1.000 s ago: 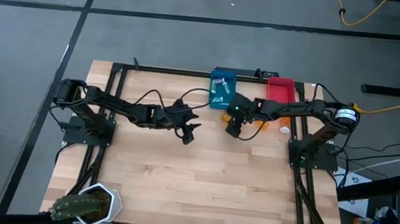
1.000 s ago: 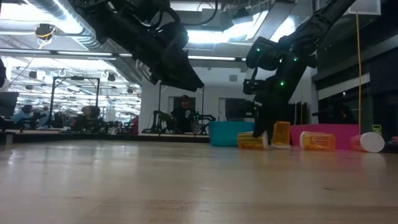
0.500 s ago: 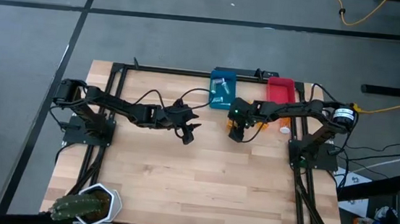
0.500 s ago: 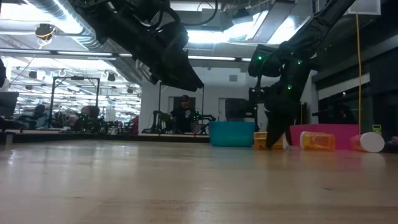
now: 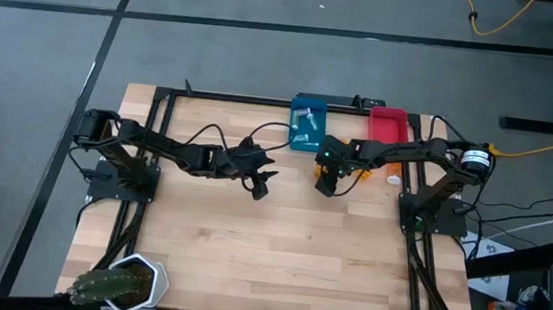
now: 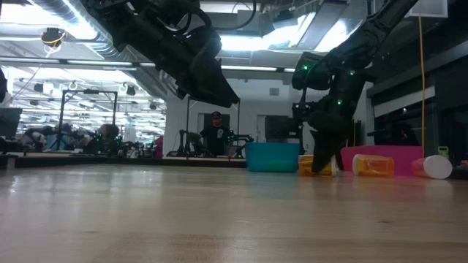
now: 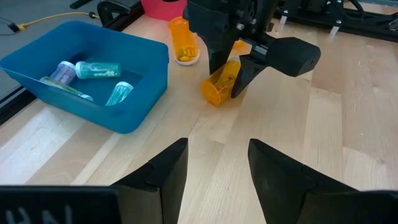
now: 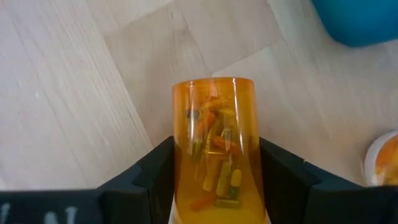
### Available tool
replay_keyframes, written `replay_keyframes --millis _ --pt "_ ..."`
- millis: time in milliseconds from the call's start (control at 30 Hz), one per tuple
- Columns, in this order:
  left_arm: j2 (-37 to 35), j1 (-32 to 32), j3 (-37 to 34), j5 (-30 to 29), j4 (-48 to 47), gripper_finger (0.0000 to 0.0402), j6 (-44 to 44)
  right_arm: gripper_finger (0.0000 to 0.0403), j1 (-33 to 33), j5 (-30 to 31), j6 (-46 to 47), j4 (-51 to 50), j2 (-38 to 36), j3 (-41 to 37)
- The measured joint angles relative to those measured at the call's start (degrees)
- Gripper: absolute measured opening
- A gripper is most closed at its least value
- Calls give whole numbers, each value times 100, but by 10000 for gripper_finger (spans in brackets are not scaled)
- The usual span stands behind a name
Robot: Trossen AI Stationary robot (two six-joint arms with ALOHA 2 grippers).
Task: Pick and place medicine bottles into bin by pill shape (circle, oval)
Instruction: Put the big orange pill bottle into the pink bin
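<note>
Your right hand [image 5: 328, 183] is now clamping an orange bottle [image 8: 214, 155] lying tilted on the counter [image 5: 279, 246], long axis along its fingers, beside the blue bin [image 7: 87, 74].

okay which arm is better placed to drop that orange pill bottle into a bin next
The right arm. Its tool is already clamped on the orange pill bottle, just in front of the blue bin and the red bin. The left tool hangs open and empty toward the table's middle.

Robotics lab — ceiling ducts [image 6: 66, 33], distant workstations [image 6: 80, 139]
</note>
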Motion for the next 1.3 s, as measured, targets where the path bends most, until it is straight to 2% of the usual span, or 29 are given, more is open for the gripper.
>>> replay_keyframes --millis 267,533,633,833,933,1300 --pt "0 0 0 -1 0 163 0 186 -1 857 291 -869 -631 4" --pt "0 0 0 -6 2 163 0 185 0 1133 379 -1216 -1853 6" --pt "0 0 0 -12 2 163 0 185 0 1636 266 -1302 -2317 6" --pt "0 0 -1 -14 4 163 1 185 -41 3313 487 -1592 -3079 11" --pt "0 0 -2 -18 9 163 0 185 -73 3892 776 -1827 -3277 13" --pt "0 0 -2 -23 13 163 0 185 -438 5186 2045 -2946 -3151 13"
